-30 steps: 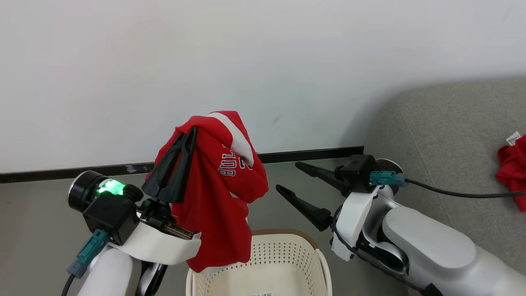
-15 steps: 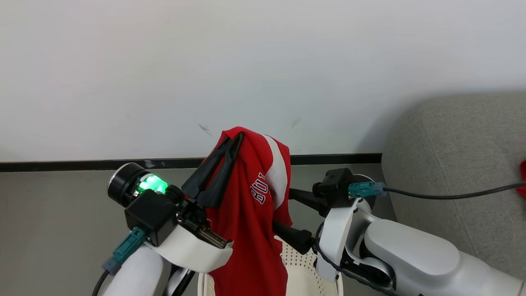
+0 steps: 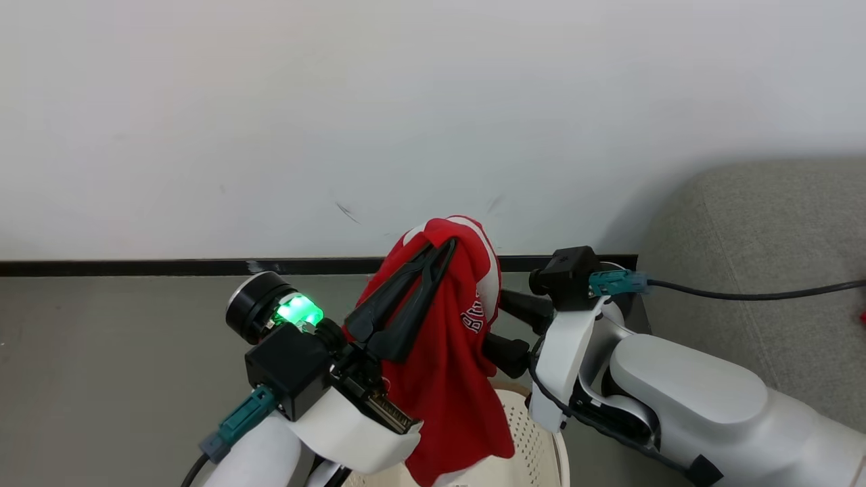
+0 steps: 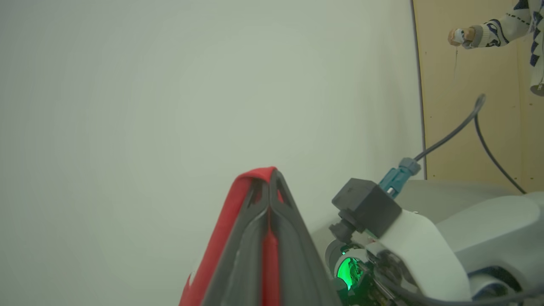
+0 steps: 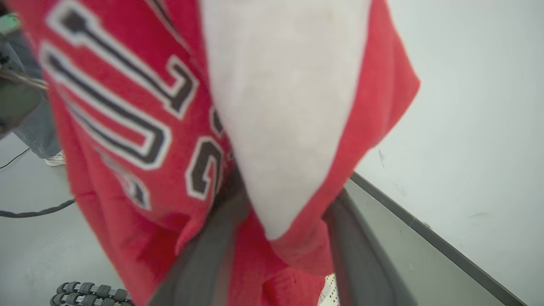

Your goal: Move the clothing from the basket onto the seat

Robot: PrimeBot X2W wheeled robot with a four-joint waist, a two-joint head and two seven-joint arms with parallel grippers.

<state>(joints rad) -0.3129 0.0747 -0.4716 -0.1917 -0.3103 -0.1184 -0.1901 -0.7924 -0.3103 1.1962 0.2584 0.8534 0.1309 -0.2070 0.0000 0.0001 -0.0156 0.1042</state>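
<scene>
Head view looks down toward the wall (image 3: 433,101); left wrist view faces it too; right wrist view nearly touches the red jersey (image 5: 97,199) all three share.

red jersey (image 5: 106,140), lettered, between spread jaws

Soft matt red cloth garment (image 3: 440,392), perforated plastic basket (image 3: 533,433), seemingly woven sofa (image 3: 778,237)

Arm shells (image 3: 690,399) glossy white, rounded; wrist collars (image 3: 565,352) white too. Long dark tapered fingers (image 3: 406,318). Each wrist carries a black camera cube (image 3: 291,368) with teal plug (image 3: 247,416) and black cable (image 3: 744,295). Left wrist: black round cap (image 3: 254,308), green light (image 3: 298,312) on. Ribbed metal strip (image 3: 394,410) below left finger base.
</scene>
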